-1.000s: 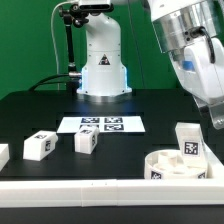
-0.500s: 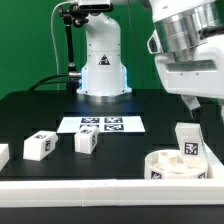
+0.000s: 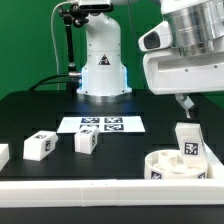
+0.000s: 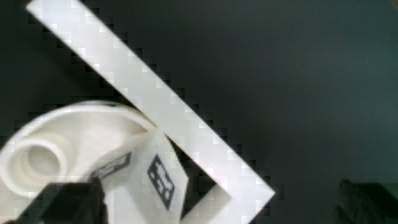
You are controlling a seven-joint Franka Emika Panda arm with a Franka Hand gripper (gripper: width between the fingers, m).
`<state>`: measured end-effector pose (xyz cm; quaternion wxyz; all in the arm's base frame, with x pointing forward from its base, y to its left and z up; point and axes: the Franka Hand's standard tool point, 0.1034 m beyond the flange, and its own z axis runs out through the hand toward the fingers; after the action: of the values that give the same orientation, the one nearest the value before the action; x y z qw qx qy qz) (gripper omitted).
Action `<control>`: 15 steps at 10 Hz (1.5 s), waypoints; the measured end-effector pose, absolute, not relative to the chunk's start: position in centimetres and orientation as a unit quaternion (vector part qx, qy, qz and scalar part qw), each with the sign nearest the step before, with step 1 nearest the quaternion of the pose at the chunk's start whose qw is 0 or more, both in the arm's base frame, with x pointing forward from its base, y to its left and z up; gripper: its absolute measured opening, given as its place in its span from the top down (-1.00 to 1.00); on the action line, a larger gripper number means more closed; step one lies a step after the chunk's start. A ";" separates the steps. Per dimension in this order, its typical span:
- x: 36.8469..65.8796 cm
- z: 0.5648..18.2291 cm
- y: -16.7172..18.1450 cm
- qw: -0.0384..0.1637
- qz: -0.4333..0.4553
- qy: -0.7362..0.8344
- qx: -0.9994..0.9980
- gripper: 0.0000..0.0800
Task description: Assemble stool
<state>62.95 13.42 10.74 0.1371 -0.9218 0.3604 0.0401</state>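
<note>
While the gripper [image 4: 217, 198] hangs wide open over the right side of the table [image 3: 30, 112], the stool's seat [image 3: 170, 168] lies below with one leg [image 3: 188, 140] upright at its far edge.

With its jaws spread and holding nothing, the gripper is above that leg, and the white rail [image 3: 90, 188] runs close along the near side. A descent slightly off line could tip the leg or clip the rail or the seat's raised rim, and a skewed grip would likely spoil the later fit. No true container is present. The seat's rim makes a shallow dish with a round socket, but it is unclear whether the leg stands inside it or just behind. A second leg [image 3: 40, 146] and a third leg [image 3: 87, 141] sit well apart on the left, near the marker board [image 3: 103, 125].
</note>
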 end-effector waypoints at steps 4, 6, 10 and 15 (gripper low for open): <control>62.9 10.7 13.2 0.125 0.014 0.186 -0.974 -0.62; 62.9 10.8 13.3 0.101 -0.004 0.055 -0.993 -0.62; 62.8 10.6 13.5 0.079 -0.021 -0.134 -0.988 -0.62; 63.2 10.3 12.4 0.051 -0.049 -0.385 -0.920 -0.62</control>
<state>63.17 12.43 10.30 0.0508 -0.9202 -0.3851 -0.0493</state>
